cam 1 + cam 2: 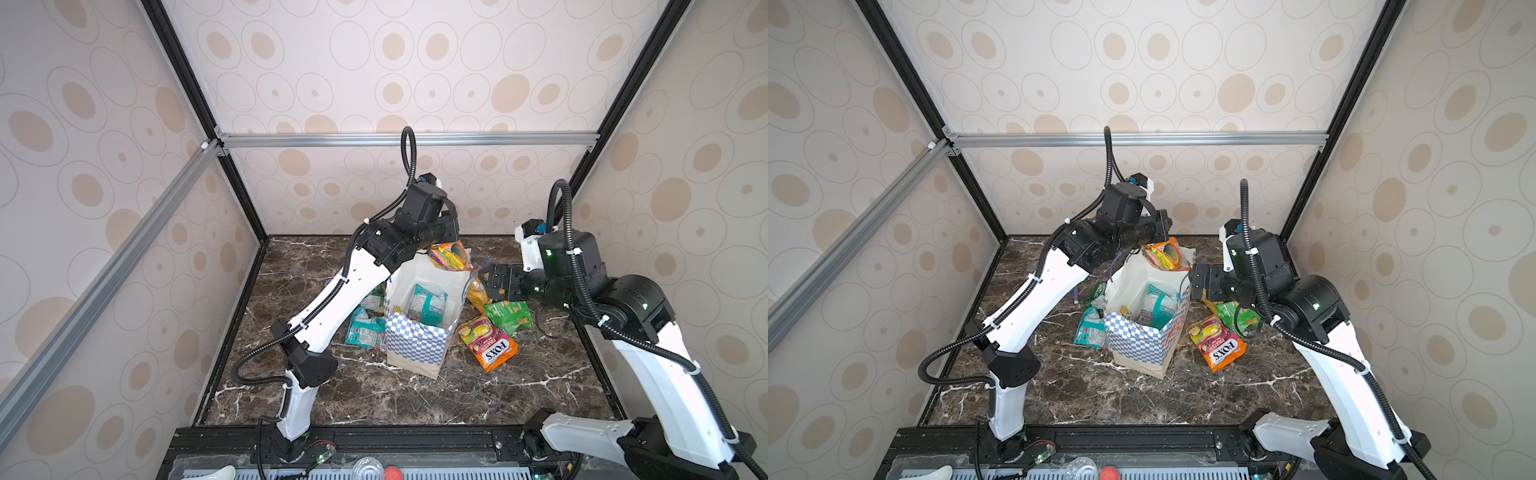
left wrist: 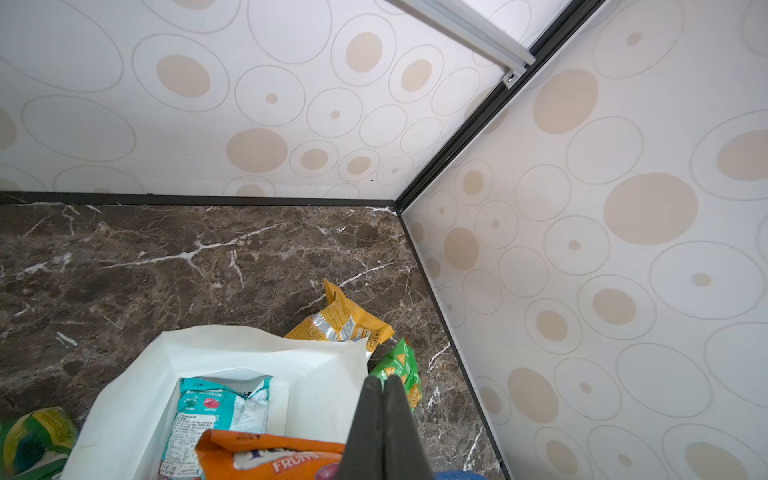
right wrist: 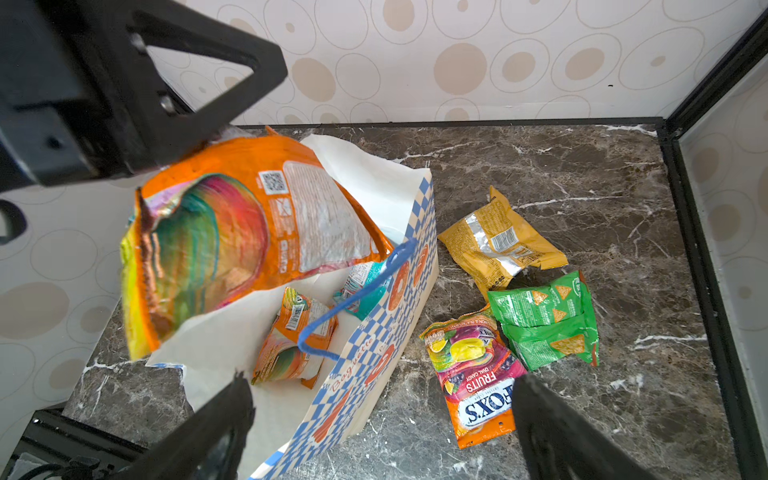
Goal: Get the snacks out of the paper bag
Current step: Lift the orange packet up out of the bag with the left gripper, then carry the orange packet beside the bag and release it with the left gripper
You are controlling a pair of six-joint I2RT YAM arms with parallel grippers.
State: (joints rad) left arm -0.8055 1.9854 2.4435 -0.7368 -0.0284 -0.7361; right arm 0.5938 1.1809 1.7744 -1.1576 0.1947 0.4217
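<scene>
The checkered paper bag (image 1: 415, 340) (image 3: 374, 365) stands open mid-table. My left gripper (image 2: 383, 380) hangs above its far rim, shut on an orange-and-white snack packet (image 1: 451, 254) (image 3: 249, 232) that dangles over the opening. Inside lie a teal packet (image 1: 428, 301) and a small orange packet (image 3: 295, 332). My right gripper (image 3: 382, 415) is open at the bag's right wall with nothing held. Right of the bag lie the FOX'S packet (image 1: 490, 343), a green packet (image 1: 509, 316) and a yellow packet (image 3: 498, 241). A teal packet (image 1: 365, 330) lies left of the bag.
A purple pen (image 1: 1076, 294) lies left of the bag, under my left arm. The enclosure walls close in the back and both sides. A blue cord handle (image 3: 353, 299) droops over the bag's right wall.
</scene>
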